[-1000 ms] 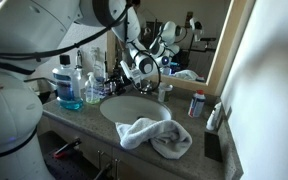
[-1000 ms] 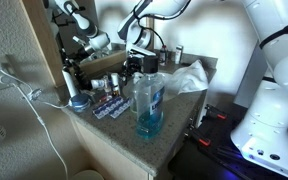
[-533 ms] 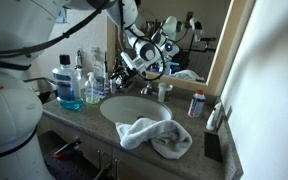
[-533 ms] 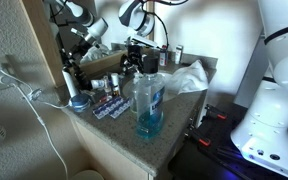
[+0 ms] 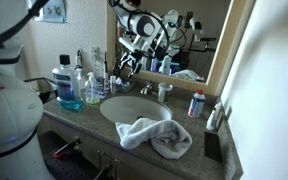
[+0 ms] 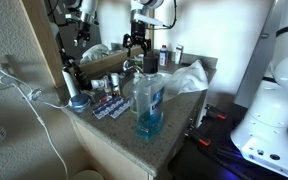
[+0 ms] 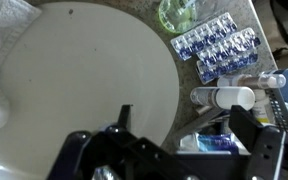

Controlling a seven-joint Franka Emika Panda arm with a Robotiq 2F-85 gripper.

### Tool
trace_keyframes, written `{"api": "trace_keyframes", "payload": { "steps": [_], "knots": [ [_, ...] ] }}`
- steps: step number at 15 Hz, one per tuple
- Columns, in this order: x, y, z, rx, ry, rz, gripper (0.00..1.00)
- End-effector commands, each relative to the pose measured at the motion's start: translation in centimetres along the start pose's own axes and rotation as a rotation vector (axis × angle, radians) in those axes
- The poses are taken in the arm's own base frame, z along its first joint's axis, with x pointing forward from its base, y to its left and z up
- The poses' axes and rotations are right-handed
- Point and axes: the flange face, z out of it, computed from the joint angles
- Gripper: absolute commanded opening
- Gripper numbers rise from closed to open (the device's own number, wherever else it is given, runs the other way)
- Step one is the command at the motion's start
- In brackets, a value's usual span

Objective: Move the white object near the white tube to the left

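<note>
A white tube (image 5: 215,117) leans at the counter's right end, next to a small white canister with a blue and red label (image 5: 196,104). A small white object (image 5: 164,92) stands behind the sink by the faucet. My gripper (image 5: 129,62) hangs high above the back left of the basin, in front of the mirror, and also shows in an exterior view (image 6: 136,42). In the wrist view its fingers (image 7: 189,135) are spread apart with nothing between them, over the basin rim. A white cylindrical bottle (image 7: 224,97) lies below on the counter.
A crumpled white-grey towel (image 5: 154,135) drapes over the sink's (image 5: 134,107) front. A blue mouthwash bottle (image 5: 67,82) and a clear soap bottle (image 5: 92,88) stand at the left. Blue blister packs (image 7: 216,45) lie beside the basin.
My arm has lifted the gripper up and away from the counter behind the sink, towards the mirror. It holds nothing. The objects on the counter have not moved.
</note>
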Motion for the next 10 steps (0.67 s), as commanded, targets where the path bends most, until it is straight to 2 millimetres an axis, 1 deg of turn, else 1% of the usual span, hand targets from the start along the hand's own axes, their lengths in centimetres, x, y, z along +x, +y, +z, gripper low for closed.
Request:
{"api": "trace_keyframes", "payload": {
  "steps": [1,3,6,8,10],
  "knots": [
    [-3.6,-1.3,-4.6,-0.066,0.19,0.015,1.0],
    [-4.9,-2.4,-7.1,-0.109,0.299,0.015,1.0],
    [-6.7,-3.7,-10.2,-0.172,0.465,0.023,1.0],
    [-7.4,-4.3,-11.7,-0.212,0.573,0.043,1.0],
    [-7.9,-4.4,-12.4,-0.249,0.668,0.083,1.0]
  ]
}}
